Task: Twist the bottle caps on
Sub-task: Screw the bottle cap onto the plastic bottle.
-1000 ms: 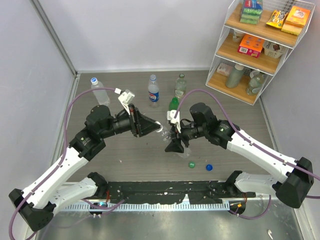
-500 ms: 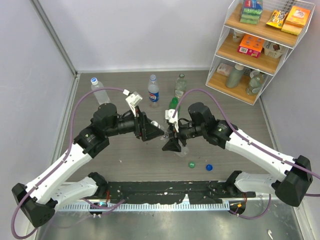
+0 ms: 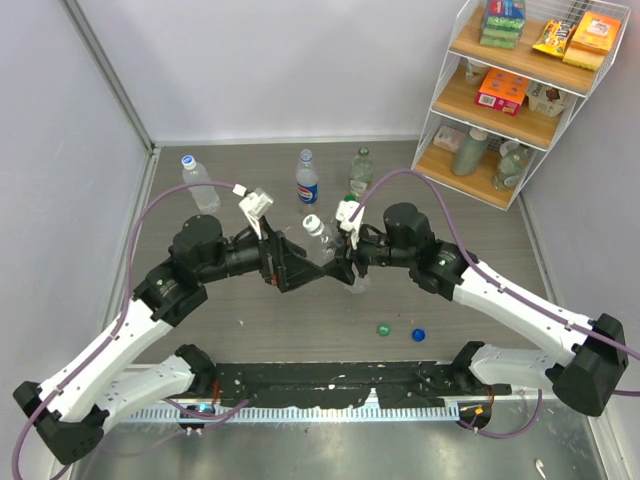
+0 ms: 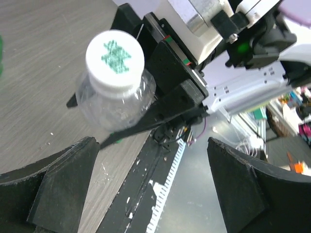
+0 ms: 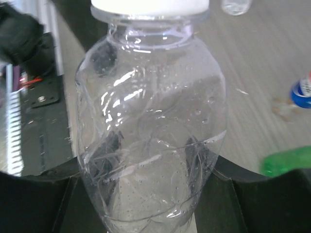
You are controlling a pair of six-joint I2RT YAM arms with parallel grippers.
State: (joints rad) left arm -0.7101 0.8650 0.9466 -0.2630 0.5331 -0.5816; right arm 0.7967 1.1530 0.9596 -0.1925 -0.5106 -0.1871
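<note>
A white wire rack with wooden shelves [image 3: 462, 98] fills the upper right of the frame. Its top shelf carries green stacked packets [image 3: 503, 22] and orange boxes [image 3: 597, 32], its middle shelf a red box [image 3: 502, 90], and its bottom shelf a grey-green canister [image 3: 470, 150]. A clear bottle with a dark cap [image 3: 361, 170] stands upright top centre on the grey wood-grain counter [image 3: 250, 310].
</note>
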